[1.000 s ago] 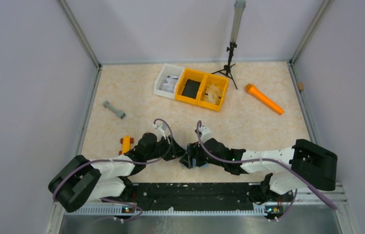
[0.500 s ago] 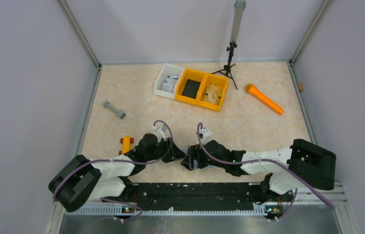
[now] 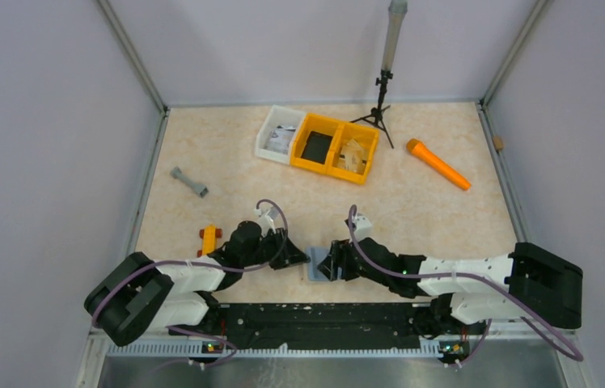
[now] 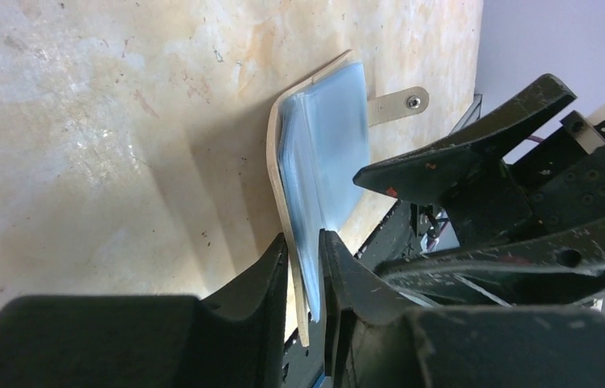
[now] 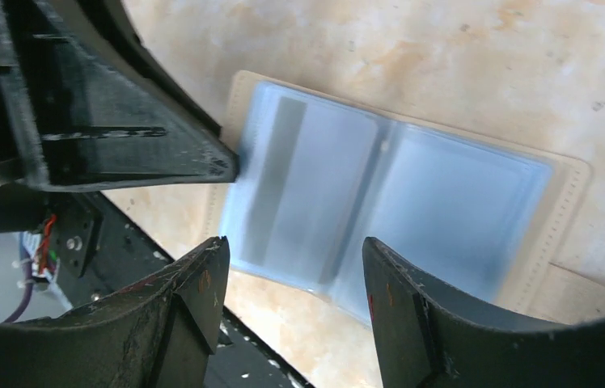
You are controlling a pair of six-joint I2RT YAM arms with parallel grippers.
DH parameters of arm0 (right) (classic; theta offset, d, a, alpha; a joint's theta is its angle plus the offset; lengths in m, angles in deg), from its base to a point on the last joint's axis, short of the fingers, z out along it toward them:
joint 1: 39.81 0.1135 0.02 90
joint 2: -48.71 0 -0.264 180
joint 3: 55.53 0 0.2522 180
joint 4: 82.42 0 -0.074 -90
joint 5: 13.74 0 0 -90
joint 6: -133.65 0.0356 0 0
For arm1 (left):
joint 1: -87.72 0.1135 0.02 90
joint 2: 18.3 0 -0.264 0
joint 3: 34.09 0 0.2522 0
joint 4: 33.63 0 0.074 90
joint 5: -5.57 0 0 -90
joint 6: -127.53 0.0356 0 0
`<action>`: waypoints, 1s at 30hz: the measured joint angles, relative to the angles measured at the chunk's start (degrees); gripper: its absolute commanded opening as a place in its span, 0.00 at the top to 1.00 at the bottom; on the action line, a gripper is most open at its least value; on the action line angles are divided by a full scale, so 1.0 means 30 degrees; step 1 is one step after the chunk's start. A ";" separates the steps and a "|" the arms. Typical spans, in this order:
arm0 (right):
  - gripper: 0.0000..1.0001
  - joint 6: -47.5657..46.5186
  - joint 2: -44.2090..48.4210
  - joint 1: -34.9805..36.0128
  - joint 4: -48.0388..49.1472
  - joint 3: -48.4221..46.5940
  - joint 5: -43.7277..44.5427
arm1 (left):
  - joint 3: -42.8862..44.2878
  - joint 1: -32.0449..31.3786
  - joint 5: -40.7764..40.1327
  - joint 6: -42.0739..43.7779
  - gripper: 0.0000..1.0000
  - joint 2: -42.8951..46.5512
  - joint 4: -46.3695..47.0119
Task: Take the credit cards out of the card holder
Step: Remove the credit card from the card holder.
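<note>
The card holder (image 3: 315, 266) lies open near the table's front edge, tan cover down and blue-grey plastic sleeves up (image 5: 380, 194). A dark stripe, perhaps a credit card's, shows through the sleeve (image 5: 279, 182) nearest the left gripper; I cannot make out any card clearly. My left gripper (image 4: 303, 242) is shut on the holder's edge (image 4: 319, 153), with cover and sleeves pinched between its fingers. My right gripper (image 5: 295, 250) stands open just over the holder's near edge with nothing between its fingers. The tips of the two grippers face each other across the holder (image 3: 299, 259) (image 3: 330, 263).
A white bin (image 3: 279, 133) and a yellow double bin (image 3: 336, 148) stand at the back. An orange tool (image 3: 438, 164) lies at right, a grey piece (image 3: 189, 182) and a small orange piece (image 3: 209, 239) at left. A tripod (image 3: 380, 105) stands behind. The black rail (image 3: 315, 315) borders the front.
My right gripper has drawn back to the right, which uncovers the open card holder. The left jaws have narrowed onto its edge.
</note>
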 measured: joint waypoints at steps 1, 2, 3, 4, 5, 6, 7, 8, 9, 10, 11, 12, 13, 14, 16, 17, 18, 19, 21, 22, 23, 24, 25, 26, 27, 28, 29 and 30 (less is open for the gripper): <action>0.40 0.0058 0.0000 0.0000 -0.0233 0.0000 0.0160 | 0.0000 0.0000 0.0022 -0.0007 0.79 -0.0022 0.0087; 0.41 0.0175 0.0000 0.0000 -0.0583 0.0000 0.0357 | 0.0000 0.0000 0.0073 -0.0007 0.80 -0.0066 0.0168; 0.43 0.0306 -0.0007 0.0000 -0.0874 0.0000 0.0517 | 0.0000 0.0000 0.0124 0.0000 0.80 -0.0117 0.0240; 0.45 0.0408 -0.0044 0.0000 -0.1151 0.0000 0.0729 | 0.0000 0.0000 0.0182 0.0007 0.80 -0.0160 0.0277; 0.47 0.0532 -0.0124 0.0000 -0.1362 0.0000 0.0918 | 0.0000 0.0000 0.0226 0.0000 0.80 -0.0197 0.0321; 0.49 0.0685 -0.0270 0.0000 -0.1588 0.0000 0.1129 | 0.0000 0.0000 0.0277 0.0007 0.80 -0.0248 0.0372; 0.52 0.0823 -0.0437 0.0000 -0.1778 -0.0007 0.1282 | 0.0000 0.0007 0.0291 0.0015 0.80 -0.0270 0.0401; 0.54 0.1035 -0.0685 0.0000 -0.2011 -0.0015 0.1464 | 0.0000 0.0007 0.0313 0.0015 0.80 -0.0270 0.0408; 0.58 0.1202 -0.0867 0.0000 -0.2040 -0.0051 0.1654 | 0.0000 0.0007 0.0342 0.0022 0.80 -0.0270 0.0430; 0.61 0.1282 -0.1013 0.0000 -0.2178 -0.0219 0.1785 | 0.0000 0.0007 0.0350 0.0022 0.79 -0.0277 0.0459; 0.66 0.1384 -0.1202 0.0000 -0.2266 -0.0342 0.1916 | 0.0007 0.0007 0.0364 0.0022 0.79 -0.0313 0.0510; 0.68 0.1450 -0.1355 0.0000 -0.2324 -0.0437 0.2018 | 0.0007 0.0007 0.0372 0.0029 0.79 -0.0372 0.0539; 0.71 0.1479 -0.1501 0.0000 -0.2368 -0.0532 0.2084 | 0.0007 0.0007 0.0372 0.0029 0.80 -0.0437 0.0546; 0.73 0.1508 -0.1661 0.0000 -0.2390 -0.0597 0.2149 | 0.0007 0.0007 0.0379 0.0029 0.80 -0.0532 0.0539; 0.75 0.1508 -0.1872 0.0000 -0.2455 -0.0729 0.2222 | 0.0007 0.0015 0.0444 0.0029 0.80 -0.0692 0.0546; 0.75 0.1508 -0.1931 0.0000 -0.2484 -0.0772 0.2229 | 0.0022 0.0022 0.0503 0.0029 0.81 -0.0787 0.0546; 0.75 0.1508 -0.1967 0.0000 -0.2528 -0.0823 0.2229 | 0.0036 0.0022 0.0525 0.0022 0.82 -0.0867 0.0554; 0.75 0.1515 -0.2004 0.0000 -0.2528 -0.0831 0.2229 | 0.0066 0.0022 0.0583 0.0022 0.83 -0.0954 0.0554; 0.76 0.1508 -0.2004 0.0000 -0.2557 -0.0831 0.2229 | 0.0102 0.0022 0.0721 0.0007 0.85 -0.1093 0.0634; 0.76 0.1508 -0.2004 0.0000 -0.2565 -0.0831 0.2229 | 0.0117 0.0022 0.0787 0.0007 0.86 -0.1151 0.0685; 0.76 0.1508 -0.2004 0.0000 -0.2579 -0.0831 0.2237 | 0.0117 0.0022 0.0823 -0.0007 0.86 -0.1195 0.0721; 0.76 0.1508 -0.2004 0.0000 -0.2586 -0.0831 0.2237 | 0.0117 0.0036 0.0867 -0.0036 0.86 -0.1195 0.0772; 0.76 0.1508 -0.2004 0.0000 -0.2594 -0.0831 0.2237 | 0.0117 0.0036 0.0918 -0.0044 0.87 -0.1195 0.0860; 0.76 0.1508 -0.1996 0.0000 -0.2594 -0.0831 0.2237 | 0.0117 0.0036 0.0976 -0.0051 0.88 -0.1195 0.1005; 0.76 0.1508 -0.2004 0.0000 -0.2594 -0.0831 0.2237 | 0.0117 0.0036 0.1049 -0.0073 0.89 -0.1195 0.1173; 0.76 0.1508 -0.1996 0.0000 -0.2594 -0.0831 0.2229 | 0.0117 0.0036 0.1115 -0.0109 0.91 -0.1195 0.1333; 0.76 0.1508 -0.1996 0.0000 -0.2594 -0.0831 0.2229 | 0.0117 0.0036 0.1202 -0.0124 0.93 -0.1195 0.1537; 0.76 0.1508 -0.1996 0.0000 -0.2579 -0.0831 0.2222 | 0.0117 0.0036 0.1253 -0.0168 0.94 -0.1195 0.1719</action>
